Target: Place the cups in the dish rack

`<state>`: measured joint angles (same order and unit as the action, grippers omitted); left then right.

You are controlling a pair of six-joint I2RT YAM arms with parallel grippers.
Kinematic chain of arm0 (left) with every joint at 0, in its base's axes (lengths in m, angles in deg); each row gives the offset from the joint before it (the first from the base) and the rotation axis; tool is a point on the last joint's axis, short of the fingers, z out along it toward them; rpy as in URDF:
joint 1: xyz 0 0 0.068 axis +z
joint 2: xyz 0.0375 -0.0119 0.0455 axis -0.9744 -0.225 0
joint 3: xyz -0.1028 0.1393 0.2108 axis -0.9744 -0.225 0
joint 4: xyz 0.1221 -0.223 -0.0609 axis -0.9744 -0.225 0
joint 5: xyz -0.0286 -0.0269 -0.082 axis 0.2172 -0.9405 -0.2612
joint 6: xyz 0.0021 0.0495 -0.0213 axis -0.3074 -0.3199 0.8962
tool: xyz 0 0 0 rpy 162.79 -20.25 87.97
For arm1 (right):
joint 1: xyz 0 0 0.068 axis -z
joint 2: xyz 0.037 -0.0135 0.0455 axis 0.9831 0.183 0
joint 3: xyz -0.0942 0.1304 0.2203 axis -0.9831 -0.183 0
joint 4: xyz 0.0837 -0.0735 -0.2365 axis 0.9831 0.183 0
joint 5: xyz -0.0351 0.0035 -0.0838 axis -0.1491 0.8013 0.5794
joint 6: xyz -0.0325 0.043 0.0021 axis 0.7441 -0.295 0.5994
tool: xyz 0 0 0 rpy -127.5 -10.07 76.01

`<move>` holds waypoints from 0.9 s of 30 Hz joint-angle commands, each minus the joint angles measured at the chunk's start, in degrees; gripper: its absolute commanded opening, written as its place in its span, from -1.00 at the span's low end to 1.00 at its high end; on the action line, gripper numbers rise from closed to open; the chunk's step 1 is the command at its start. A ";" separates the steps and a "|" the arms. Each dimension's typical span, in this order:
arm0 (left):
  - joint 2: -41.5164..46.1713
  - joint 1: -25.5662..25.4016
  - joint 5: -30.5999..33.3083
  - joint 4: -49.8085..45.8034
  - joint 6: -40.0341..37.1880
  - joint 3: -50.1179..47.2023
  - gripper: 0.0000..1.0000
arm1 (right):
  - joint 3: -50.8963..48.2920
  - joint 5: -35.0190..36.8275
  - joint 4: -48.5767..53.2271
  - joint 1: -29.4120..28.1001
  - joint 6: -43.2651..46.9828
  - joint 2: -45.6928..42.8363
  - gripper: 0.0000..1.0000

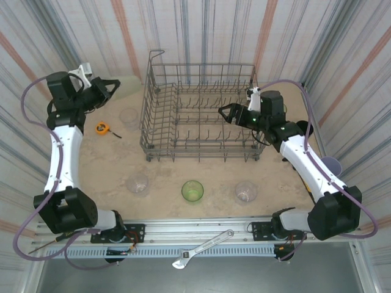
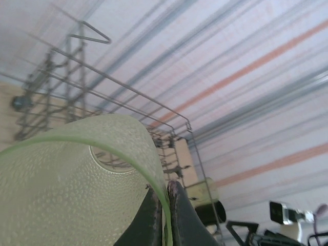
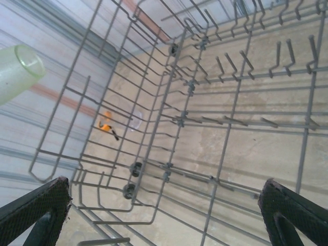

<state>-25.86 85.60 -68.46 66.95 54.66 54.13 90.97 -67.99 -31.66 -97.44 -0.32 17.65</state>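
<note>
My left gripper (image 2: 164,193) is shut on the wall of a translucent yellow-green cup (image 2: 72,189), one finger inside the rim and one outside. In the top view that gripper (image 1: 113,86) holds the cup (image 1: 126,83) in the air just left of the dish rack's (image 1: 201,116) far-left corner. The held cup (image 3: 15,72) also appears at the upper left of the right wrist view. My right gripper (image 1: 225,113) stands wide open over the rack's right side, its fingers (image 3: 38,207) spread above the rack's wire floor (image 3: 215,128) with nothing between them. Another green cup (image 1: 192,191) and three clear cups (image 1: 138,183) (image 1: 245,191) (image 1: 129,116) stand on the table.
An orange tape measure (image 1: 102,127) lies left of the rack. A pale lavender cup (image 1: 333,163) sits behind the right arm. A wrench (image 1: 201,249) lies on the front rail. Striped curtain walls enclose the table.
</note>
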 commanded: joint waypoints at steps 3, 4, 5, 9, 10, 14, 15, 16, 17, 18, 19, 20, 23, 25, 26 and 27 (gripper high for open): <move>-1.82 -6.16 -4.48 5.50 -0.07 2.08 -1.00 | -2.68 -4.43 -8.26 0.60 -4.99 -0.56 0.97; -2.24 -7.02 -4.65 6.13 -0.19 2.06 -1.00 | -2.70 -5.44 -8.94 0.56 -5.42 -0.26 0.97; -2.66 -7.87 -4.86 6.99 -0.23 1.94 -1.00 | -2.59 -6.18 -9.23 0.53 -5.76 0.05 0.97; -5.01 -10.30 -7.21 10.67 -1.22 1.73 -1.00 | -2.78 -7.46 -10.90 0.58 -6.98 1.18 0.97; -5.54 -10.84 -7.81 11.19 -1.78 1.76 -1.00 | -3.12 -7.17 -11.79 0.62 -7.61 1.19 0.97; -7.04 -11.93 -9.24 14.66 -3.06 0.65 -1.00 | -4.08 -7.74 -15.90 0.59 -10.07 1.87 0.97; -7.34 -12.09 -9.57 15.91 -2.80 0.20 -1.00 | -4.07 -8.02 -16.83 0.58 -10.93 2.39 0.97; -7.61 -12.20 -9.99 17.08 -2.31 -0.41 -1.00 | -4.15 -8.51 -17.94 0.59 -11.90 2.89 0.97; -7.86 -12.34 -10.18 18.05 -2.01 -0.93 -1.00 | -4.15 -9.11 -19.04 0.62 -12.70 3.44 0.97; -8.07 -12.42 -10.75 19.47 -1.42 -1.51 -1.00 | -4.26 -9.65 -20.48 0.49 -14.03 4.20 0.97; -8.33 -12.51 -11.52 20.67 -0.83 -2.32 -1.00 | -4.39 -10.24 -22.17 0.45 -15.46 4.92 0.97; -8.47 -12.47 -12.28 22.48 0.04 -3.24 -1.00 | -4.50 -10.83 -23.88 0.26 -16.58 5.67 0.97; -8.73 -12.47 -13.69 27.46 3.20 -5.16 -1.00 | -4.45 -12.51 -28.08 -0.53 -19.54 7.89 0.97; -8.95 -12.47 -14.55 31.11 5.55 -6.51 -1.00 | -4.28 -12.93 -30.76 -1.29 -20.76 9.20 0.97; -9.01 -12.47 -14.78 32.19 6.12 -7.13 -1.00 | -4.09 -13.01 -31.78 -1.66 -21.16 9.97 0.97; -9.00 -12.47 -14.78 32.89 6.37 -7.83 -1.00 | -3.85 -12.99 -32.81 -2.00 -21.67 10.66 0.97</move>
<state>-34.56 73.47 -80.22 91.82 58.12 47.66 87.01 -78.79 -58.18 -98.24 -18.40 26.80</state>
